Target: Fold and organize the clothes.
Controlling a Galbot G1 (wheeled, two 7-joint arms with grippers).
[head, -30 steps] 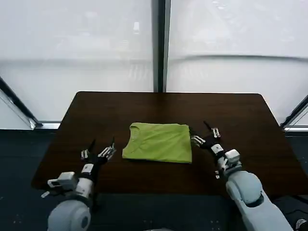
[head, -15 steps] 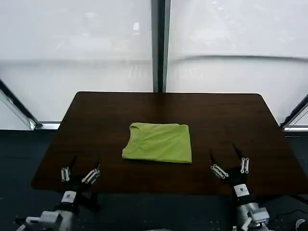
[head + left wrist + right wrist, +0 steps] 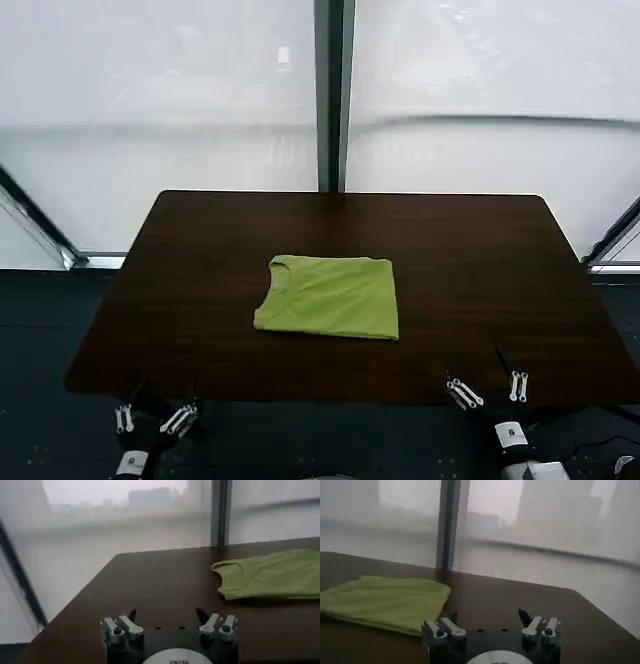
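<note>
I've pulled both arms back off the desk (image 3: 480, 250): left end effector (image 3: 152, 418) and right end effector (image 3: 490, 385) spread, empty, at near edge. T-shirt (image 3: 330, 296) folded mid-desk; task looks done.

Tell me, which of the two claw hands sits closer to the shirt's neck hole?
The left gripper: the folded lime-green thin-fabric T-shirt has its round neckline on the robot's left, while the right gripper faces the plain folded edge.

Left claw (image 3: 155, 417) and right claw (image 3: 489, 385) low, fingers spread.
</note>
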